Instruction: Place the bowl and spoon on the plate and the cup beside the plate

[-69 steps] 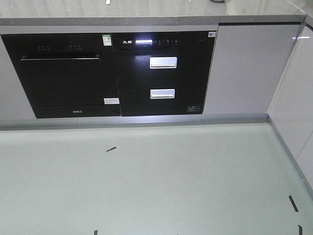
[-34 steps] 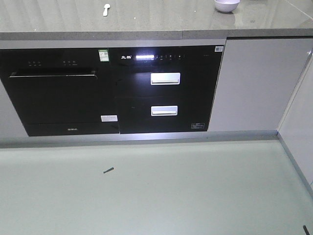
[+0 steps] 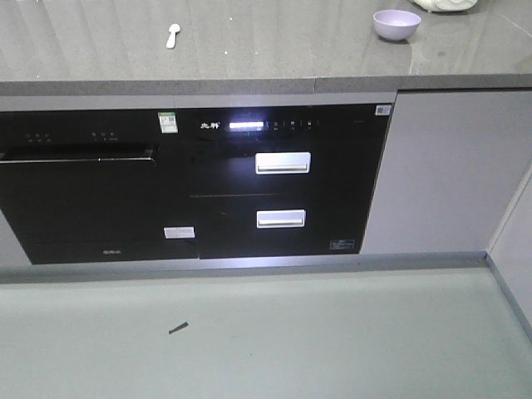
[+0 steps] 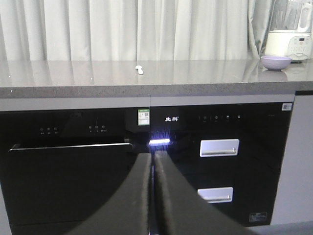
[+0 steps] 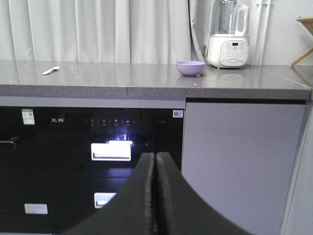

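Two grippers, left gripper (image 4: 152,159) and right gripper (image 5: 155,157), jaws pressed together, holding nothing, low before oven fronts (image 3: 166,191). Bowl (image 3: 396,23) on counter (image 3: 274,50) far right, near blender (image 5: 229,34); spoon (image 3: 171,35) well apart, left. Plate, cup out of sight. Approach job, I'd judge: square up to counter edge, lift arms over lip, part jaws early. Wide bare stretch between spoon and bowl.
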{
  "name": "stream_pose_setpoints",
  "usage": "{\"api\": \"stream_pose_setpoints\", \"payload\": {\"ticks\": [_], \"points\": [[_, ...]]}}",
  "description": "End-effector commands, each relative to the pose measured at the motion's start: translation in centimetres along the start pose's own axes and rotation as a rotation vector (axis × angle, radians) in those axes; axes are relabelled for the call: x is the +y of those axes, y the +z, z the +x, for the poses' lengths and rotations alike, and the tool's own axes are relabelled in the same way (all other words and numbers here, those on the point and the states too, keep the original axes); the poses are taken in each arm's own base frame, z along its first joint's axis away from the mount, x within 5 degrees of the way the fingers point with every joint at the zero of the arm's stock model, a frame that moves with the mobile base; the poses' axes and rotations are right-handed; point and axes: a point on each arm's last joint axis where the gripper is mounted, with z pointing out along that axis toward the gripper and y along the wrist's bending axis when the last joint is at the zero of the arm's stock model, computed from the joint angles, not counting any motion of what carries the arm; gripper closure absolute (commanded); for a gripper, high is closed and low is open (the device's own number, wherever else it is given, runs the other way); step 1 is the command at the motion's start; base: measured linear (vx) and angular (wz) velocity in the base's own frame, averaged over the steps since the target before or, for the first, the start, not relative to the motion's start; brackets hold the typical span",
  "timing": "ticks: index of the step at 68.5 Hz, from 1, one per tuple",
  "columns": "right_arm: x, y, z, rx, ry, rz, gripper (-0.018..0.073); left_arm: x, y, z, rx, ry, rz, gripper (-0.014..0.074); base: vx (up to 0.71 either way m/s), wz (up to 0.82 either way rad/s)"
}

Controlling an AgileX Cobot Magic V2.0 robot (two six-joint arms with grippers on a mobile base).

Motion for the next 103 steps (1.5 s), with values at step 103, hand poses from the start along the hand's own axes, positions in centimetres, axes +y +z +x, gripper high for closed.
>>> {"api": "stream_pose_setpoints", "payload": {"ticks": [103], "points": [[-0.03, -0.13, -0.68, -0.084, -0.004, 0.005, 0.0563, -0.2, -0.22, -1.57, -0.104, -0.017, 0.025, 0.0603, 0.34, -0.01]]}}
